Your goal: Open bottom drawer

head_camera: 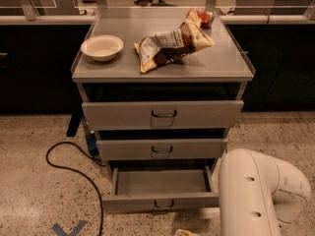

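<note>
Speckled floor (pixel 29 200) lies nearest, with the white arm (pixel 251 195) at 5 o'clock. The end effector (pixel 184 232) peeps in at 6; I cannot tell its grip. Beyond, at its 12, the bottom drawer (pixel 162 200) stands pulled out. Farther, the table (pixel 221 63) carries a bowl (pixel 102 47) and a bag (pixel 170 45).

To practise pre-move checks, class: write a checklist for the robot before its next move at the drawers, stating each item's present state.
1. Bottom drawer pulled out: ok.
2. Handle free of the gripper, which sits low at the view's bottom edge: ok.
3. Gripper open: cannot tell.
4. Floor cable off the drawer's path: ok.
5. Bowl and snack bag steady on top: ok.
</note>
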`<state>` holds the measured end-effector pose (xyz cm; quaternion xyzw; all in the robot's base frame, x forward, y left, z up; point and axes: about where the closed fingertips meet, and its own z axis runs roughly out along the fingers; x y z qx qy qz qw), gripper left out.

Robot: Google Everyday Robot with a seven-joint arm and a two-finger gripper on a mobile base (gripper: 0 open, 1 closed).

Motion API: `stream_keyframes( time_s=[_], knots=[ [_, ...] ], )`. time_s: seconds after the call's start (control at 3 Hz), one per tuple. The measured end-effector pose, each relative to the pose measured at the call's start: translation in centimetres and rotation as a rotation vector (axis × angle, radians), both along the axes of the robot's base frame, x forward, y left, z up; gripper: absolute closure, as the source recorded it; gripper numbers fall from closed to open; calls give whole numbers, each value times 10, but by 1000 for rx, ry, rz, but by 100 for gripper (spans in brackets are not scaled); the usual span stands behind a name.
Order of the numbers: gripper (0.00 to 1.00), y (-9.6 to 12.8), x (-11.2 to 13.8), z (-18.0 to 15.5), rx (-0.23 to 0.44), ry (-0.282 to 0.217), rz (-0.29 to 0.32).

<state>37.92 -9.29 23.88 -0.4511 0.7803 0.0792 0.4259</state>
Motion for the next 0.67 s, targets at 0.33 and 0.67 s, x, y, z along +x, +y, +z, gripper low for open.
stream_keyframes(
  time_s=[0.33, 0.67],
  knots=[
    [81, 1, 0, 0, 0, 1, 2],
    [58, 1, 0, 0, 0, 1, 2]
  ],
)
